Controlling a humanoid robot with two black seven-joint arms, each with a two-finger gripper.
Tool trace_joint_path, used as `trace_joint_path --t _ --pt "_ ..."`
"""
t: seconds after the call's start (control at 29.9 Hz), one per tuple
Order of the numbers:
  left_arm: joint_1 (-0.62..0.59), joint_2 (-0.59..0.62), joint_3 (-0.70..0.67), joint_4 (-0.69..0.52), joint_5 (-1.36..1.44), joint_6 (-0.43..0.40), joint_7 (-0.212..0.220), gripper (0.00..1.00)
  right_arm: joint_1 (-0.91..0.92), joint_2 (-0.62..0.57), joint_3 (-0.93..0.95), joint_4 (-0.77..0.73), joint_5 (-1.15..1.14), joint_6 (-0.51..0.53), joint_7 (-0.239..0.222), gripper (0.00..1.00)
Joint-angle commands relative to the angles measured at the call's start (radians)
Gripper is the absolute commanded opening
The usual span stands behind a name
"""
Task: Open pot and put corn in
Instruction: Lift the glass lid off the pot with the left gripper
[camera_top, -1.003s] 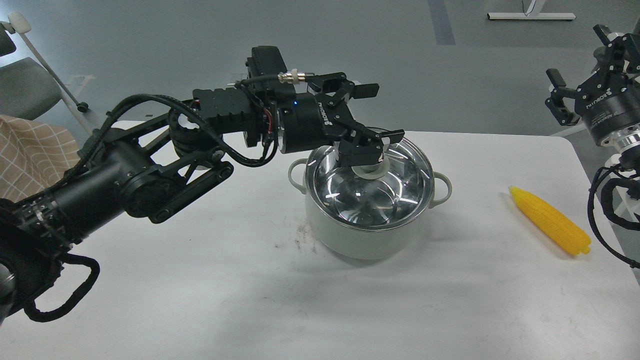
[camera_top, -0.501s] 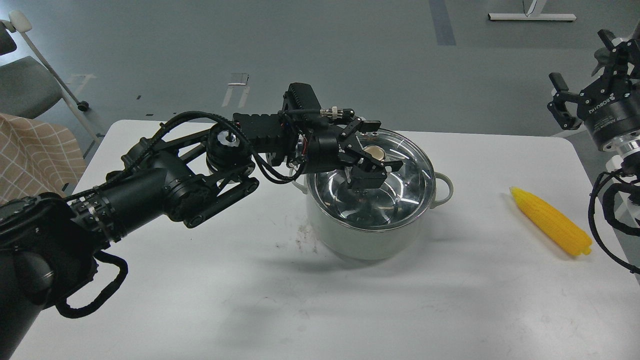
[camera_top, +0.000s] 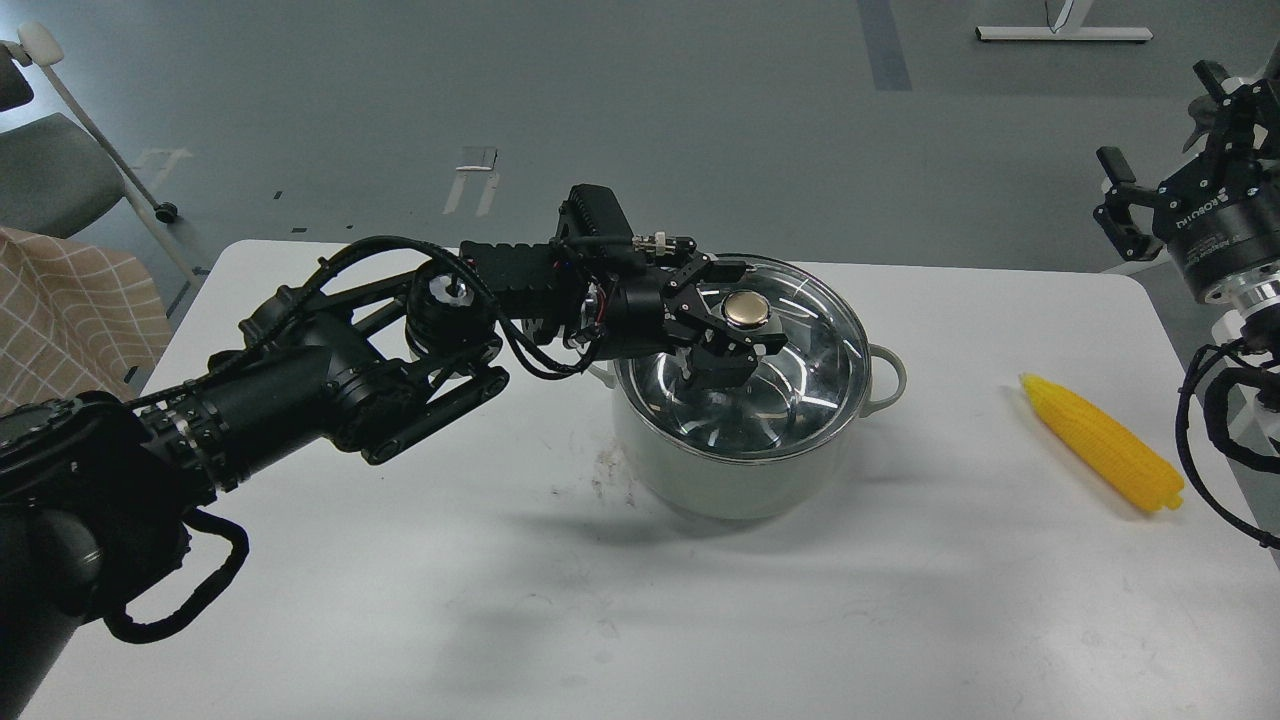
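White table (camera_top: 500, 600) | left gripper (camera_top: 735, 315) jaws spread around brass knob (camera_top: 746, 309) of glass lid (camera_top: 800, 340), grey-green pot (camera_top: 740, 480) unopened | right gripper (camera_top: 1160, 200) spread, idle | risk: off-centre pinch slips, lid tilts.

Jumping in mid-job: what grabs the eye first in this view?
The left gripper at the table's middle, its fingers on either side of the knob of the glass lid, which sits on the pot. Next, the bright yellow corn lying alone on the white table to the right. The right gripper is raised at the right edge.
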Motion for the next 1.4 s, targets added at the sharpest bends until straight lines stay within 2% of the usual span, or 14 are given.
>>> trace_joint_path --t 0.0,0.07,0.33,0.5,0.77,0.84,0.97,1.04,1.14,1.24,1.3,1.37 --pt "0.003 0.003 0.0 0.0 0.0 0.0 0.0 0.56 0.0 0.001 0.0 0.0 0.0 0.0 0.0 1.0" --pt "0.004 0.003 0.0 0.0 0.0 0.0 0.0 0.51 0.0 0.001 0.0 0.0 0.0 0.0 0.0 1.0" --pt "0.012 -0.002 0.0 -0.002 0.0 0.0 0.0 0.5 -0.002 -0.001 0.0 0.004 0.0 0.0 0.0 1.0" --pt "0.0 -0.002 -0.003 -0.013 0.0 0.002 -0.002 0.41 -0.006 -0.001 0.0 0.01 0.0 0.0 0.0 1.0" --pt "-0.154 0.058 -0.006 -0.034 0.0 -0.001 -0.004 0.42 -0.008 -0.005 0.001 0.017 0.0 0.0 0.0 1.0" --pt "-0.198 0.157 -0.008 -0.095 0.0 -0.006 -0.004 0.43 -0.009 -0.008 0.001 0.02 0.0 0.0 0.0 1.0" --pt "-0.214 0.326 -0.009 -0.178 0.0 -0.006 -0.004 0.43 -0.012 -0.011 0.001 0.021 0.0 0.0 0.0 1.0" --pt "-0.201 0.486 -0.011 -0.247 0.0 0.0 -0.004 0.43 -0.015 -0.013 0.001 0.027 0.0 0.0 0.0 1.0" --pt "-0.177 0.648 -0.005 -0.304 -0.002 0.011 -0.004 0.43 -0.015 -0.013 0.001 0.029 0.0 0.0 0.0 1.0" --pt "-0.091 0.777 -0.005 -0.338 -0.019 0.075 -0.004 0.43 -0.015 -0.01 0.0 0.03 0.0 0.0 0.0 1.0" --pt "0.018 0.867 -0.005 -0.362 -0.048 0.155 -0.004 0.43 -0.015 -0.007 0.0 0.032 -0.002 -0.002 0.0 1.0" --pt "0.073 0.904 -0.005 -0.372 -0.051 0.19 -0.004 0.43 -0.017 -0.007 0.0 0.032 -0.003 0.0 0.0 1.0"
